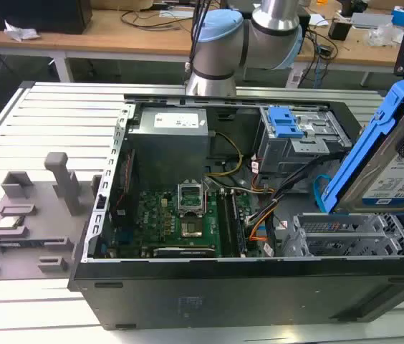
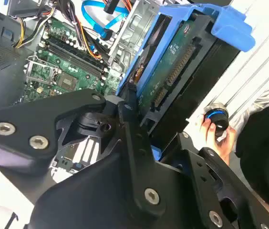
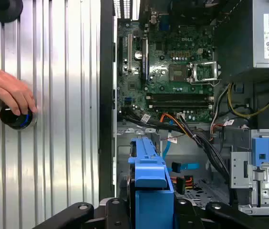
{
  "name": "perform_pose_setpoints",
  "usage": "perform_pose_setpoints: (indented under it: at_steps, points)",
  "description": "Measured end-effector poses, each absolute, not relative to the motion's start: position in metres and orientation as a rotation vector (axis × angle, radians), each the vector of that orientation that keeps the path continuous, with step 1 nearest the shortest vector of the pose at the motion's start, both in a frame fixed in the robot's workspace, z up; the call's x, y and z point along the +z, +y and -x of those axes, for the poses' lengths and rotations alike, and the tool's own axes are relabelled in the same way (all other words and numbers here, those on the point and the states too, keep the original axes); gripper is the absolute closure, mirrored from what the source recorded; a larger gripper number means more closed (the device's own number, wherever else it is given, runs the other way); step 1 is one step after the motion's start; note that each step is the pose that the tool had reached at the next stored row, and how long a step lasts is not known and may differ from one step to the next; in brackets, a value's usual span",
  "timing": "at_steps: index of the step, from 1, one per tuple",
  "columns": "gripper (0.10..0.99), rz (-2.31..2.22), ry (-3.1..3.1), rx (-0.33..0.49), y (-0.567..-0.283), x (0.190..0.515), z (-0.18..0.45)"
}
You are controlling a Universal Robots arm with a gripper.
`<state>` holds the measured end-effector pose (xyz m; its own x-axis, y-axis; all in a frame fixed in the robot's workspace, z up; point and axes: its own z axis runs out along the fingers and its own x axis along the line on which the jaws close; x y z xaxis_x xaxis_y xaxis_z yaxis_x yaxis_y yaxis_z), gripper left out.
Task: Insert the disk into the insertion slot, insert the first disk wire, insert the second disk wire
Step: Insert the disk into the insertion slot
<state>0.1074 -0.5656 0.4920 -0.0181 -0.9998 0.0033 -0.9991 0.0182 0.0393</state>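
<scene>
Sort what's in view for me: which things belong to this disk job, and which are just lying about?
Job: disk held in the gripper; insertion slot; first disk wire; second disk wire.
Lying about: motherboard; power supply; taller grey cage; grey fixtures; a hand on a knob.

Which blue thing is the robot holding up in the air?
The disk in its blue carrier, tilted above the case. The blue latches sit on the grey cage; the light-blue cable loops inside.
</scene>
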Motion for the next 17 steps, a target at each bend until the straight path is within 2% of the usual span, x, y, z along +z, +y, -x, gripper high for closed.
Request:
perform_pose_setpoints:
  at_steps: [3, 17]
  points:
    - [0.722, -2.19, -2.23, -0.063, -0.565, 0.483, -0.107]
    - [0.722, -2.191, -2.23, -0.064, -0.565, 0.454, -0.107]
